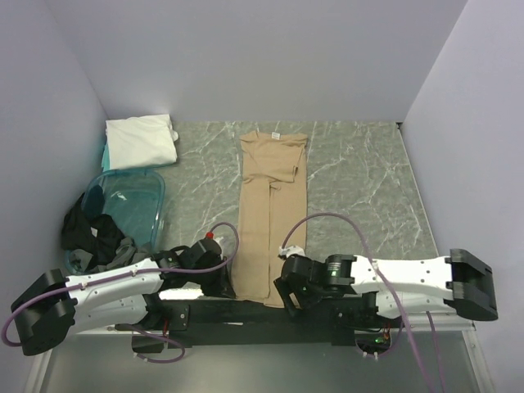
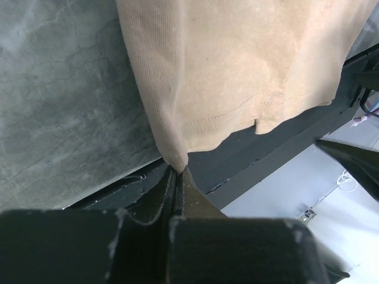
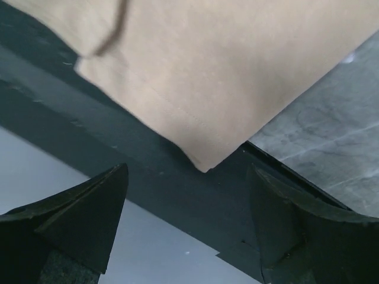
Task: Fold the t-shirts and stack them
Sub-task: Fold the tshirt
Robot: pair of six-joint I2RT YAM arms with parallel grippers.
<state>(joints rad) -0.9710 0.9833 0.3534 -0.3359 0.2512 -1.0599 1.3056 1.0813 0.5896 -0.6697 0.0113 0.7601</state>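
Our left claw (image 2: 177, 170) pinches a near corner of the tan shirt (image 1: 273, 213), a long narrow strip stretching ahead on the desk (image 1: 360, 180). Our right claw (image 3: 188, 174) gapes, the other corner just ahead.

Soft, even light washes the table (image 1: 360, 180) with faint shadows, while both wrist views blur darkly along their bottom edges.

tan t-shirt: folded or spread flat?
Partly folded: the tan t-shirt lies as a narrow strip, sides and sleeves turned in, no crosswise fold.

Matt ribbed cloth t-shirt (image 2: 237, 65)
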